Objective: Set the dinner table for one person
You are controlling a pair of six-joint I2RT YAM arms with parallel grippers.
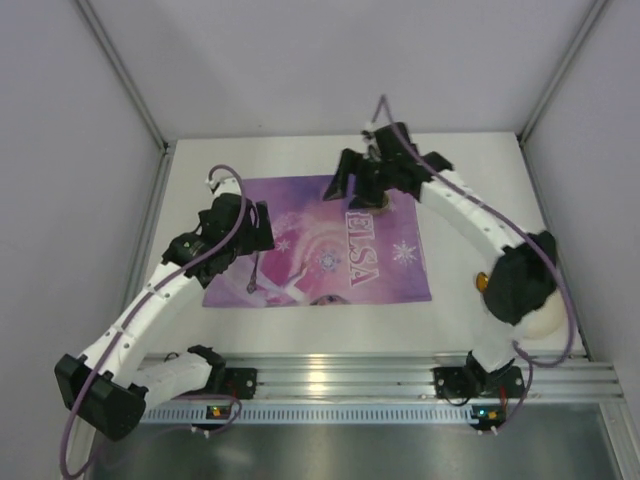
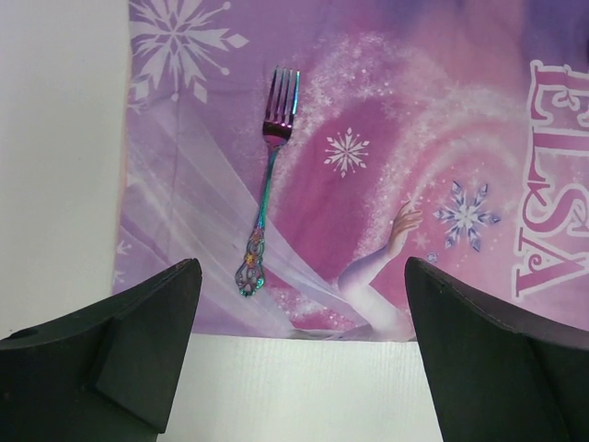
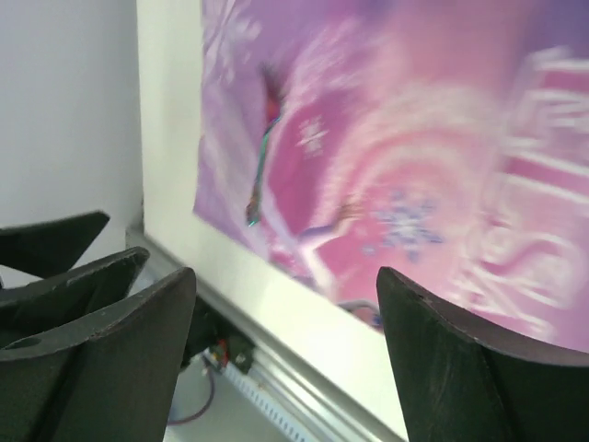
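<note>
The off-white dinner table (image 1: pixel 470 170) carries a purple "ELSA" placemat (image 1: pixel 330 255). An iridescent fork (image 2: pixel 265 184) lies on the mat's left part, tines pointing away from the near edge; it also shows in the top view (image 1: pixel 254 272) and, blurred, in the right wrist view (image 3: pixel 262 157). My left gripper (image 1: pixel 262 228) hovers over the mat's left edge, open and empty, its midpoint (image 2: pixel 302 269) over the fork. My right gripper (image 1: pixel 355 190) hovers over the mat's far edge, open and empty (image 3: pixel 285 276).
The ribbed aluminium rail (image 1: pixel 380 385) runs along the near edge, also visible in the right wrist view (image 3: pixel 276 396). A small orange object (image 1: pixel 481 281) and a white rounded object (image 1: pixel 545 322) sit at the right, partly hidden under the right arm. Walls enclose the table.
</note>
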